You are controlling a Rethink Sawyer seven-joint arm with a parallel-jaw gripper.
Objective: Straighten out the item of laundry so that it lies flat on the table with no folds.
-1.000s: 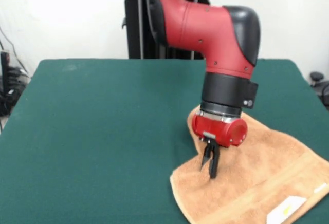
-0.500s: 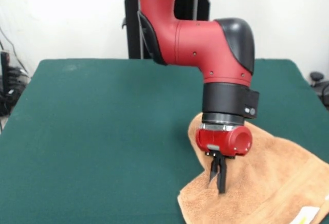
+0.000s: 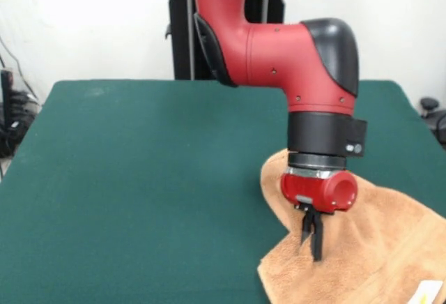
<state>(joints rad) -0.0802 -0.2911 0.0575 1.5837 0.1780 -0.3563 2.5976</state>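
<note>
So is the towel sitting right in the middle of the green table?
No, the towel lies at the picture's lower right corner of the table, running off the frame's edge, with the pincer above it.

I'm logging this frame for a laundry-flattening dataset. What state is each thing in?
Light-brown terry towel: rumpled, not flat, running off the picture's lower right edge.
Black gripper on the red arm: shut, tips down on the towel.
Dark green felt-topped table: bearing the towel.

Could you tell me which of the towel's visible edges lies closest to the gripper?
The towel's picture-left edge, beside the bare green table; the gripper stands just inside it.
</note>
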